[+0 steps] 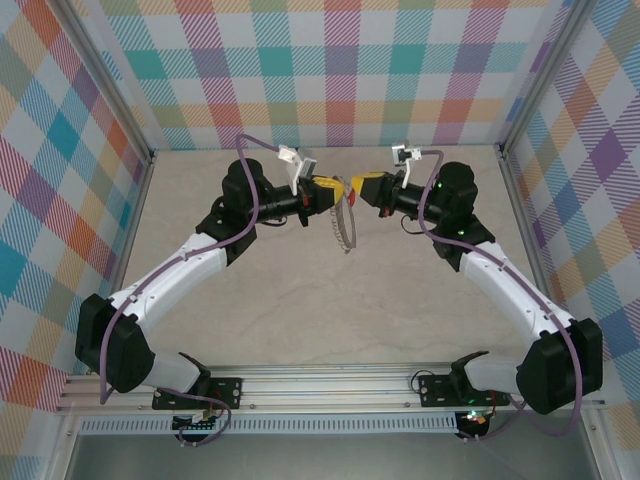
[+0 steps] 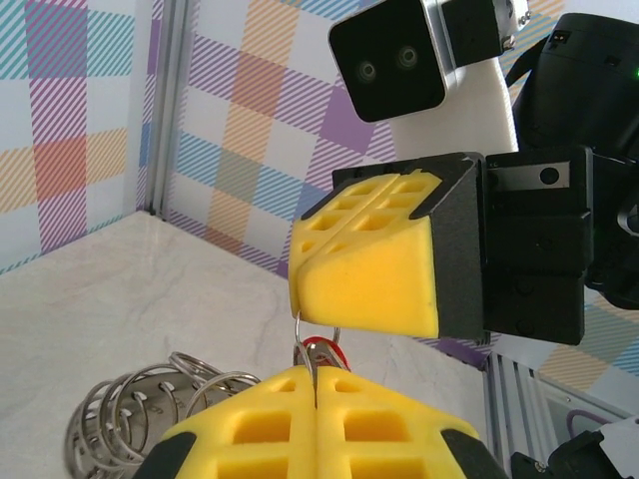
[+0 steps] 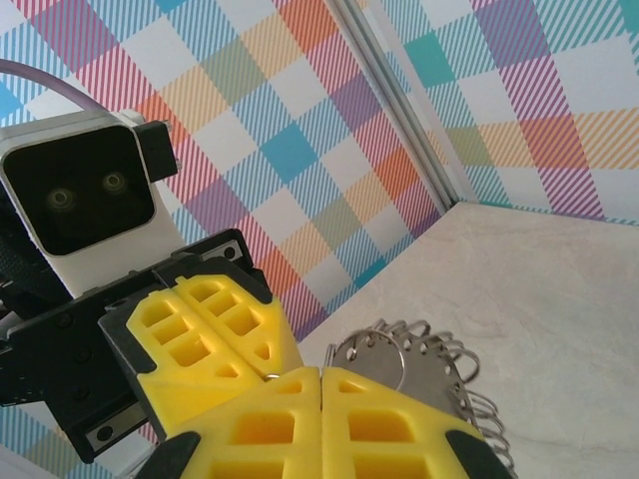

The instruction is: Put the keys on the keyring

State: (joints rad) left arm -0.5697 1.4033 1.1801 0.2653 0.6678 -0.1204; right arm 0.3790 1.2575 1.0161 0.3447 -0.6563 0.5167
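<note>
Two robot arms are meeting fingertip to fingertip in mid-air above the pale marbled table (image 1: 300, 310), working to get the key onto the keyring. The left gripper (image 2: 315, 384) is pressing its yellow pads together on a thin sliver of silver metal. The red head of the key (image 2: 324, 348) is peeking out just above those fingertips, but this gripper is judged to be pinching the keyring's hoop. The right gripper (image 3: 320, 384) is likewise clamping its pads tight, with the keyring (image 3: 424, 354) fanning its many small loops out just beyond them. It appears to be gripping the key by its small ring, though the pads are hiding the exact pinch point. From overhead, the ring is hanging clear of the table, dangling between and just below the two touching tools. Both pieces are looking lifted and brought together, which is putting the job well past its opening steps. Whether the key is already hooked onto the wire is not showing at this size. What is remaining, by this reading, is threading the key fully on and letting both pieces go.
</note>
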